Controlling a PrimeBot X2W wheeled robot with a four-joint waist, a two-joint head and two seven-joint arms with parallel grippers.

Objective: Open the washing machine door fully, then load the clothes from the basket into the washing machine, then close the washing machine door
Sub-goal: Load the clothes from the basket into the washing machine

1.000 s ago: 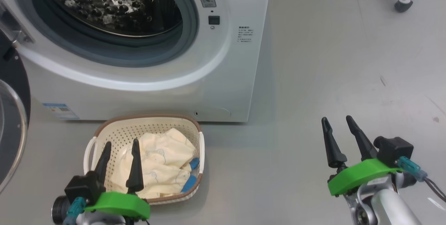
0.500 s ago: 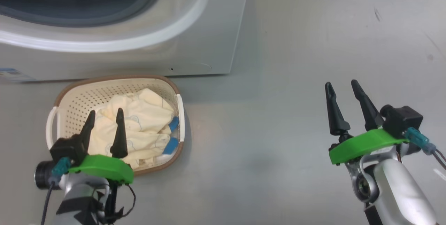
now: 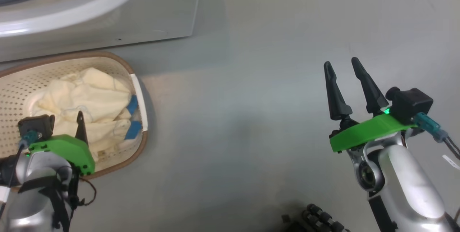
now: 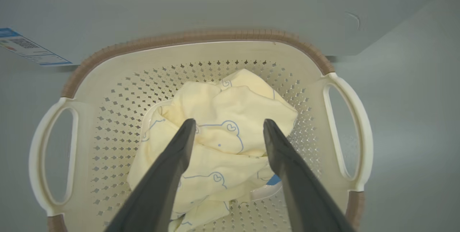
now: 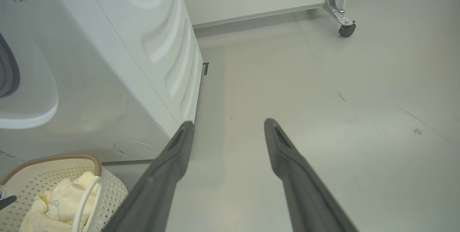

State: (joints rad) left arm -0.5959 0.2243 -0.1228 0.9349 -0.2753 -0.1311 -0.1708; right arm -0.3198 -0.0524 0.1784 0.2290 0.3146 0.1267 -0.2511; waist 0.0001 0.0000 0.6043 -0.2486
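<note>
The basket [image 4: 194,38] stands on the floor against the washing machine [image 3: 107,16], cream with a brown rim [image 3: 118,61]. In it lie the clothes [image 4: 222,95], pale yellow with bear outlines and blue patches [image 3: 133,129]. My left gripper [image 4: 228,126] hangs open just above the clothes, its fingers [image 3: 81,128] pointing down into the basket with nothing between them. Over bare floor to the right, my right gripper [image 3: 341,62] is open and empty. The right wrist view also catches the basket [image 5: 54,158] at its lower left. The washing machine door is out of view.
A blue label sticker [image 4: 28,47] sits low on the machine's front. A metal frame leg on a caster [image 5: 346,30] stands by the far wall. A dark part of my base [image 3: 316,217] shows at the bottom. Grey floor spreads to the machine's right.
The head camera has swung down and to the right, so the machine and basket slid up and left. My left gripper has tipped lower toward the clothes. Both grippers stay open.
</note>
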